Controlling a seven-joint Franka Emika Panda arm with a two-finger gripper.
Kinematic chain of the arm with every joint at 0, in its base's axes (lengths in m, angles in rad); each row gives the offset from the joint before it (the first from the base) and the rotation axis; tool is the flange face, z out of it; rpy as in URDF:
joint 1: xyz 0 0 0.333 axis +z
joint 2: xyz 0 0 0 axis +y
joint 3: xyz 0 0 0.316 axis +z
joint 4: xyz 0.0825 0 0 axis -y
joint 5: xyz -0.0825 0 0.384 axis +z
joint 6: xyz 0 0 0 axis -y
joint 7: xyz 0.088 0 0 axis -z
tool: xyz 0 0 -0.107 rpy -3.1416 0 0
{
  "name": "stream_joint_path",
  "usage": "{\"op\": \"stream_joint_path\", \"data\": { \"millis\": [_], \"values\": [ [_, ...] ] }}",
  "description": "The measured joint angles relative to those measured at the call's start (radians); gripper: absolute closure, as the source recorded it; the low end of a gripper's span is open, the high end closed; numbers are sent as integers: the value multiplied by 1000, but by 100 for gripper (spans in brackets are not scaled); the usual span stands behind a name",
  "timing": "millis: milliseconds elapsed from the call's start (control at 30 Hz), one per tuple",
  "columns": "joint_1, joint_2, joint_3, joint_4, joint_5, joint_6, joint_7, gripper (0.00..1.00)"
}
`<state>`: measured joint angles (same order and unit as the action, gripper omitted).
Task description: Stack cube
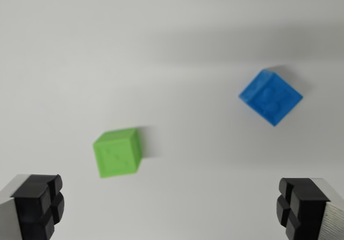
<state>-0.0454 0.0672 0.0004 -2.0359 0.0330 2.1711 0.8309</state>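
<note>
While tool (pixel 172 210) gapes empty, green cube (pixel 118 153) left, blue cube (pixel 270 96) well apart right

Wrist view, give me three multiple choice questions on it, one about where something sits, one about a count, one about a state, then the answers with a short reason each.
1. Where is the blue cube relative to the green cube?
A. Toward the wrist view's right and higher in the picture
B. Stacked on top of it
C. Toward the wrist view's left and lower

2. How many cubes are in view?
A. One
B. Two
C. Four

3. What is the gripper doing?
A. Shut on the green cube
B. Shut on the blue cube
C. Open and holding nothing

Answers:
1. A, the blue cube lies apart from the green one, up and to the right.
2. B, only one green and one blue cube show on the white surface.
3. C, the fingers stand far apart at the bottom corners with bare surface between them.
</note>
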Motion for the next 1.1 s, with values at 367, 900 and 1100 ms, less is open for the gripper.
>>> {"op": "stream_joint_path", "data": {
  "millis": [367,900,1100],
  "values": [
    [19,-4,6,-71,-3,56,3,0],
    [52,2,20,-184,-11,159,12,0],
    [66,12,26,-225,-16,203,19,0]
  ]
}}
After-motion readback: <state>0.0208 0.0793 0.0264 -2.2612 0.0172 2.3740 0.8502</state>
